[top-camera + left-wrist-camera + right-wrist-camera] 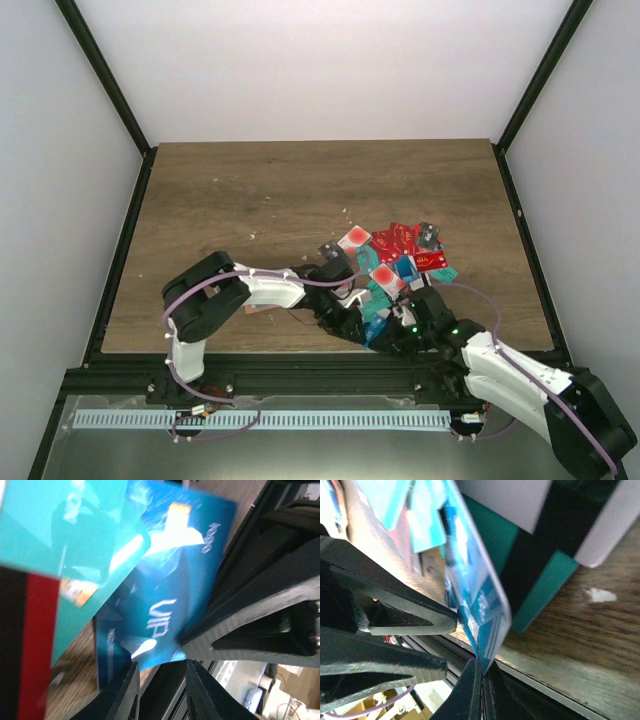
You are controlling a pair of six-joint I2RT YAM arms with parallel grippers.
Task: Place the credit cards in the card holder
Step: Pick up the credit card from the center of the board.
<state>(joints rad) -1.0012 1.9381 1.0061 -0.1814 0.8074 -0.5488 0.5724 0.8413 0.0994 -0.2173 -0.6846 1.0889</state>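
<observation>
Top external view. Shows wood-grain bench [250,200] bearing credit cards [405,248] in an overlapping heap right of centre: red, teal, blue, black, some with white marks. Shows left arm [260,288] and right arm [500,365] reaching in from the bottom edge, meeting just below and left of the heap. Cannot place card holder [262,311] for certain: shows only as a salmon-brown sliver under the left forearm, lower left of centre, apart from the heap.

Left wrist view. Shows jaws of left gripper [162,666] part-spread at bottom centre, a gap between the two fingers [125,695]; cannot tell whether the tips grip anything. Shows blue card [165,600], marked "VIP", tilted across mid-frame just above those tips. Shows teal cards [75,540] overlapping it at upper left, red-and-black card [30,645] at left edge. Shows black right gripper [186,641] entering from the right, tip on the blue card's lower edge.

Right wrist view. Shows right gripper's jaws pressed together at bottom centre, pinching the lower edge of the blue card, seen nearly edge-on. Shows fingers of left gripper at left of frame, just beside the card. Shows teal card with black stripe [540,587] behind, mid-right.
</observation>
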